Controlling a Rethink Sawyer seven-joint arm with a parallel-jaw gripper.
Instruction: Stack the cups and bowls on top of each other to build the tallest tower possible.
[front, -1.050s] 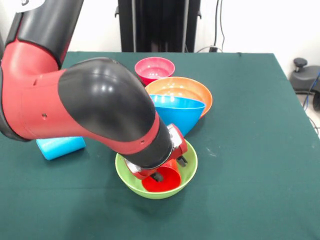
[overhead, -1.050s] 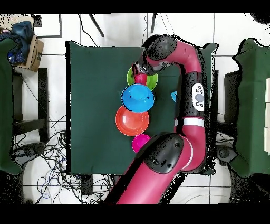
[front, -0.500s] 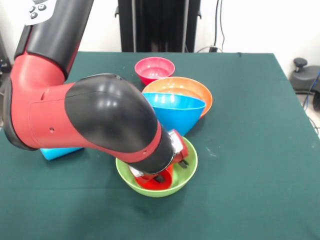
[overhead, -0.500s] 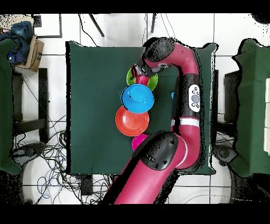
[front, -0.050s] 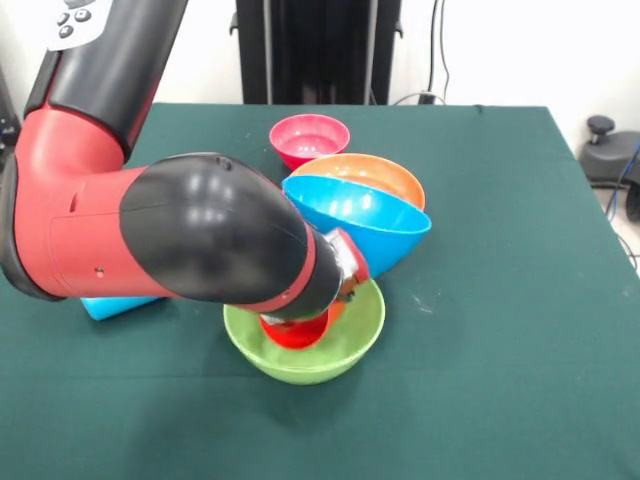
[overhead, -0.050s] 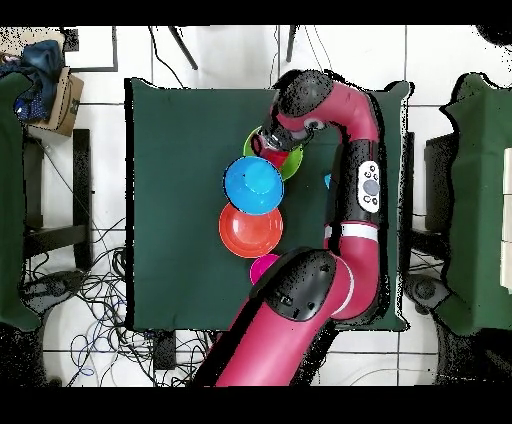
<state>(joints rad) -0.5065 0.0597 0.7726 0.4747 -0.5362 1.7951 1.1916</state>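
Note:
The red cup (front, -0.050s: 294, 331) hangs tilted inside the lime green bowl (front, -0.050s: 345, 345), held at its rim by my gripper (front, -0.050s: 320, 308), which is shut on it and largely hidden under the arm's black wrist. Against the green bowl's far side leans the blue bowl (front, -0.050s: 365, 215), tipped up and resting in the orange bowl (front, -0.050s: 385, 172). Behind them stands the small pink-red bowl (front, -0.050s: 309, 137). A light blue cup (front, -0.050s: 105, 306) lies on its side, mostly hidden by the arm. From overhead the gripper (overhead, -0.050s: 271, 147) sits over the green bowl (overhead, -0.050s: 292, 162), beside the blue bowl (overhead, -0.050s: 253, 185), the orange bowl (overhead, -0.050s: 250, 231) and the pink-red bowl (overhead, -0.050s: 262, 268).
The dark green table (front, -0.050s: 500, 300) carries everything. The arm's bulky red and black link (front, -0.050s: 170, 240) covers the table's left half in the front view. A black stand (front, -0.050s: 315, 50) rises behind the table. Cables (overhead, -0.050s: 90, 280) lie on the floor.
The gripper with the red cup has shifted farther back in the front view. The green bowl slid with it. The blue bowl has tipped up, its mouth now more open to view.

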